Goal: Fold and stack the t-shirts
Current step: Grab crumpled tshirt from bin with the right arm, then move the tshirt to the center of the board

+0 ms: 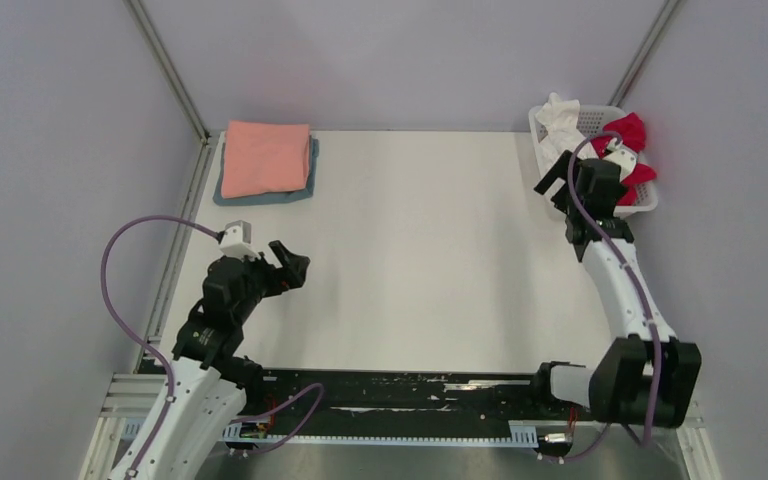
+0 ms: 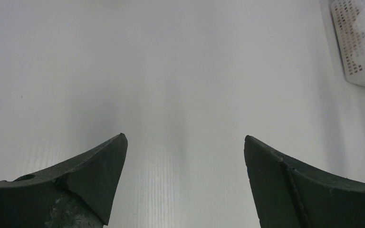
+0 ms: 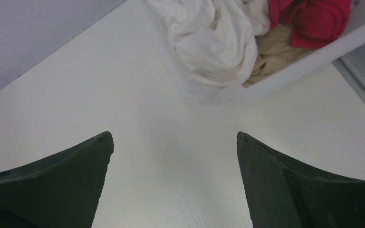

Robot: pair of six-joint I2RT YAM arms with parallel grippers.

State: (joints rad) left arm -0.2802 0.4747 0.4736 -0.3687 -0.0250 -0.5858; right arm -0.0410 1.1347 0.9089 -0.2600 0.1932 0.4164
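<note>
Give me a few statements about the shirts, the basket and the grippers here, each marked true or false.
1. The pink t-shirt lies folded on the grey-blue t-shirt. True.
2. The right gripper holds the white t-shirt. False: its jaws are open and empty; the white t-shirt spills over the edge of the basket.
3. The red t-shirt is in the basket. True.
4. The left gripper is shut. False: it is open and holds nothing.

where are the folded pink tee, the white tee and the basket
folded pink tee [image 1: 265, 157]: top view, middle of its upper face
white tee [image 3: 209, 38]: right wrist view, its bunched middle
basket [image 2: 361, 42]: left wrist view, its lattice wall
</note>
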